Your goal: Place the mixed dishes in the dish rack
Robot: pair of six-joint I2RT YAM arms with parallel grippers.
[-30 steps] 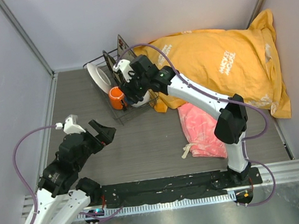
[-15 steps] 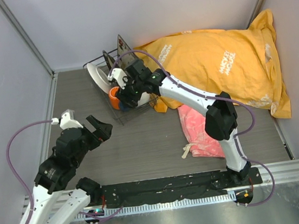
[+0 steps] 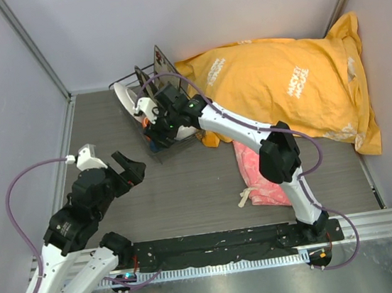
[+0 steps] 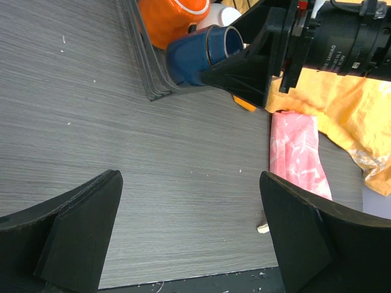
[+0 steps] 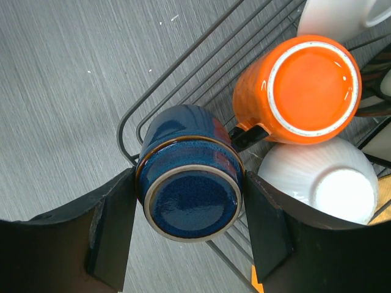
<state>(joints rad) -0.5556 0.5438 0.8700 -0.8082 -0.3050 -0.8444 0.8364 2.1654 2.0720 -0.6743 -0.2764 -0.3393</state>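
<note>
My right gripper (image 5: pixel 189 204) is shut on the small dark-blue cup (image 5: pixel 186 177), whose base faces the wrist camera, at the near left corner of the dish rack (image 5: pixel 183 67). Beside the cup, inside the rack, sit the orange mug (image 5: pixel 308 85) and the white bowl (image 5: pixel 324 183), both bottom up. From above, the right gripper (image 3: pixel 151 120) reaches into the dish rack (image 3: pixel 181 142), where a white plate (image 3: pixel 124 98) and a dark tray (image 3: pixel 162 63) stand upright. My left gripper (image 4: pixel 189 183) hangs open over bare table, nothing between its fingers, with the cup (image 4: pixel 192 58) ahead of it.
A large yellow bag (image 3: pixel 295 81) lies behind and to the right of the rack. The pink cloth (image 3: pixel 263 170) lies crumpled on the table in front of the bag. Grey walls close in the table at the back and on both sides.
The right arm has carried the blue cup leftward and down toward the rack's near left corner. The left arm has drawn back a little and stays open.
</note>
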